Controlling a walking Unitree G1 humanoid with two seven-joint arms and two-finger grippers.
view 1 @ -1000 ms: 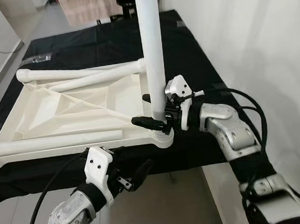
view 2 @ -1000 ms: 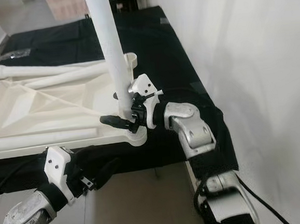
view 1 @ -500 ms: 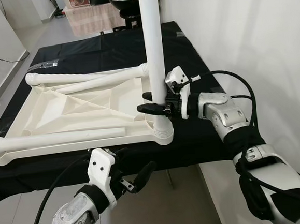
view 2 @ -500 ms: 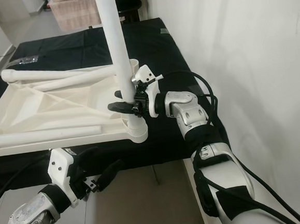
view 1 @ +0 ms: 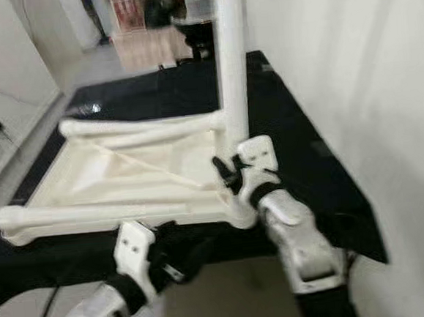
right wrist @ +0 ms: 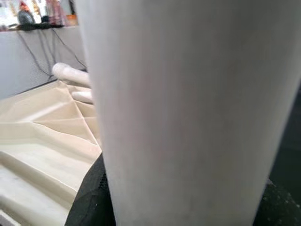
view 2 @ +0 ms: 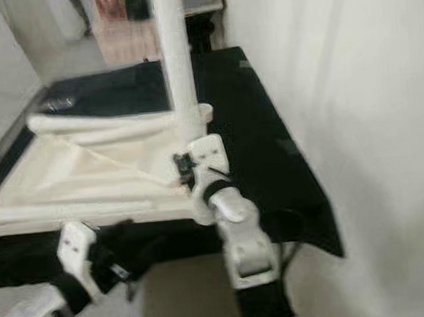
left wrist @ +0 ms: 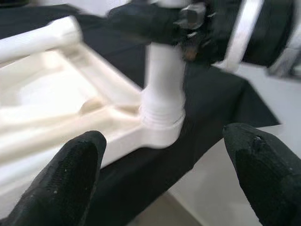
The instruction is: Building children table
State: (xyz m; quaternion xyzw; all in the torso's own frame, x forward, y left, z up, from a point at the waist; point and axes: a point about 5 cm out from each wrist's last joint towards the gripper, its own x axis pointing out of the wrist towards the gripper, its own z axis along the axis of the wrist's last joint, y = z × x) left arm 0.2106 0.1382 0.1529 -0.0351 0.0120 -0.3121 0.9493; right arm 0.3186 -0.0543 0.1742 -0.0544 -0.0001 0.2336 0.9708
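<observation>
The upright table leg (view 1: 232,69) at frame centre is still clasped by the right gripper (view 1: 232,177), now viewed closer and blurred, the left gripper (left wrist: 164,179) spread open below, so seating seems unfinished.

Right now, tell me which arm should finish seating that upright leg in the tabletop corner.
Right. The right gripper is clamped around the upright leg just above its corner socket. The left gripper hangs open below the table edge, holding nothing.
</observation>
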